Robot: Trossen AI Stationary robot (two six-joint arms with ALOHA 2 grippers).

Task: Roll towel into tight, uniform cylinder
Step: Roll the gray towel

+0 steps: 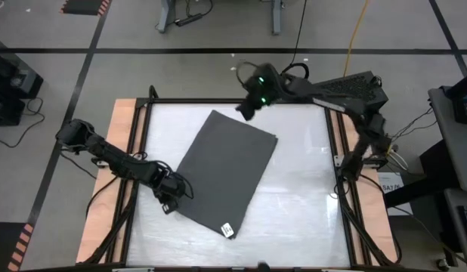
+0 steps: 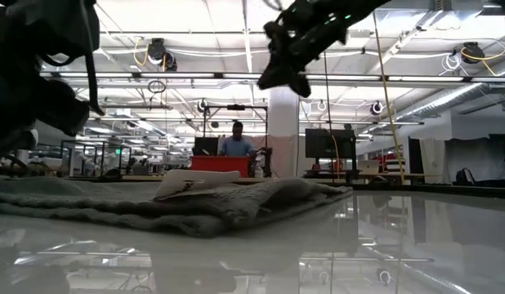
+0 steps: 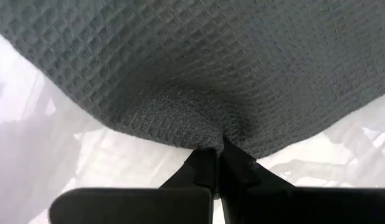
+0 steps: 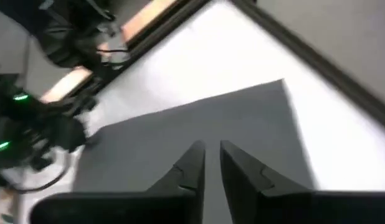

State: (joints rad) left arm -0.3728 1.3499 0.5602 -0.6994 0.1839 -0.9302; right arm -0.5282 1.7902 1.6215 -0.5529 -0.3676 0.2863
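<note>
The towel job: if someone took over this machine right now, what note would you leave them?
Left gripper: shut on the towel, pinching its edge at the near-left side.
Right gripper: raised above the towel's far corner, holding nothing, fingers slightly apart.
Towel: lies flat and askew on the white table, white tag at the near corner.
Done: edge gripped.
Left: all the rolling; no cylinder yet.

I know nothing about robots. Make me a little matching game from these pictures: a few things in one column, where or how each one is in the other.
Things:
1. left claw
2. right claw
3. towel
4. white tag

States:
A. lying flat, unrolled
B. raised above the towel's far corner
C. pinching the towel's edge
D. at the towel's near corner

Pairs: 1-C, 2-B, 3-A, 4-D
</note>
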